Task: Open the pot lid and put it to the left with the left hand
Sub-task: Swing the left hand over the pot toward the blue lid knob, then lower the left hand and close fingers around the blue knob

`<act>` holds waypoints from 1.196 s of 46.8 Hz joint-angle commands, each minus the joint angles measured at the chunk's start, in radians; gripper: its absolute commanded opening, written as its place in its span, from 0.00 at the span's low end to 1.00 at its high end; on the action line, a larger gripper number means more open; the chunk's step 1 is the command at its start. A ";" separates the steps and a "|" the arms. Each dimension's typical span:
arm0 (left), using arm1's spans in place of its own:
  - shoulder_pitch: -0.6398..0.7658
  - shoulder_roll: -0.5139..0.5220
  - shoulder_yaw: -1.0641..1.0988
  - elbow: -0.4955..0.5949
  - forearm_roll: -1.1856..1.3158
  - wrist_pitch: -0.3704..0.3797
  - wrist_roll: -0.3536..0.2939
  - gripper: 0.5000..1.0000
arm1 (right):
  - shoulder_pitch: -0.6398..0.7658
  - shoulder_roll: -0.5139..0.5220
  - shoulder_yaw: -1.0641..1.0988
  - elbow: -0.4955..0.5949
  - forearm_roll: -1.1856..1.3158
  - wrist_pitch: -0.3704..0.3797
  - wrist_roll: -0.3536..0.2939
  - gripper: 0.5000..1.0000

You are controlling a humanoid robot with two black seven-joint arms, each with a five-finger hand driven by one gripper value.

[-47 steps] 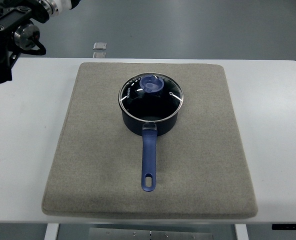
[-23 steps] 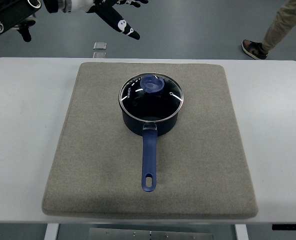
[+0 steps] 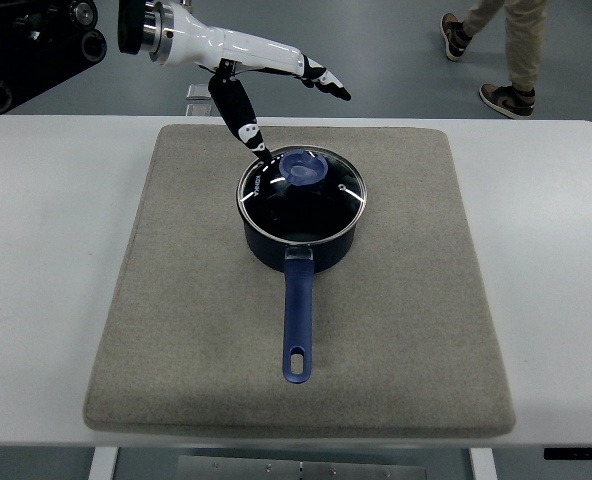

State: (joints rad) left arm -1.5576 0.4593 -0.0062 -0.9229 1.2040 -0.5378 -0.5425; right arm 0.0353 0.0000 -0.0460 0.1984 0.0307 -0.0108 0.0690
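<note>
Left robot hand (image 3: 276, 85), fingers spread, empty, far-left of round blue knob (image 3: 303, 168) on glass lid (image 3: 301, 195); knob just near-right.

We see a white table (image 3: 46, 300) spanning the frame, a grey-beige mat (image 3: 176, 340) lying flat across its centre.

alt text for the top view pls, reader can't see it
The robot's left hand, fingers spread, reaches over the far edge of a grey mat toward a blue saucepan with its glass lid still on. A person's legs show beyond the white table.
</note>
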 commanded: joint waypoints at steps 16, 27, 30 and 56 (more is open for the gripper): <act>-0.010 0.022 -0.006 -0.056 0.304 -0.025 -0.068 0.92 | 0.000 0.000 0.000 0.001 0.000 0.000 0.000 0.83; -0.012 0.007 -0.005 -0.051 0.348 0.085 -0.068 0.92 | 0.000 0.000 0.000 -0.001 0.000 0.000 0.000 0.83; -0.015 -0.002 -0.006 -0.051 0.396 0.104 -0.068 0.89 | 0.000 0.000 0.000 0.001 0.000 0.000 0.000 0.83; -0.032 -0.116 0.029 0.035 0.470 0.094 -0.068 0.86 | 0.000 0.000 0.000 -0.001 0.000 0.000 0.000 0.83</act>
State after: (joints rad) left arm -1.5873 0.3479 0.0131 -0.8935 1.6729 -0.4375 -0.6108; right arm 0.0352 0.0000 -0.0460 0.1984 0.0307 -0.0107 0.0687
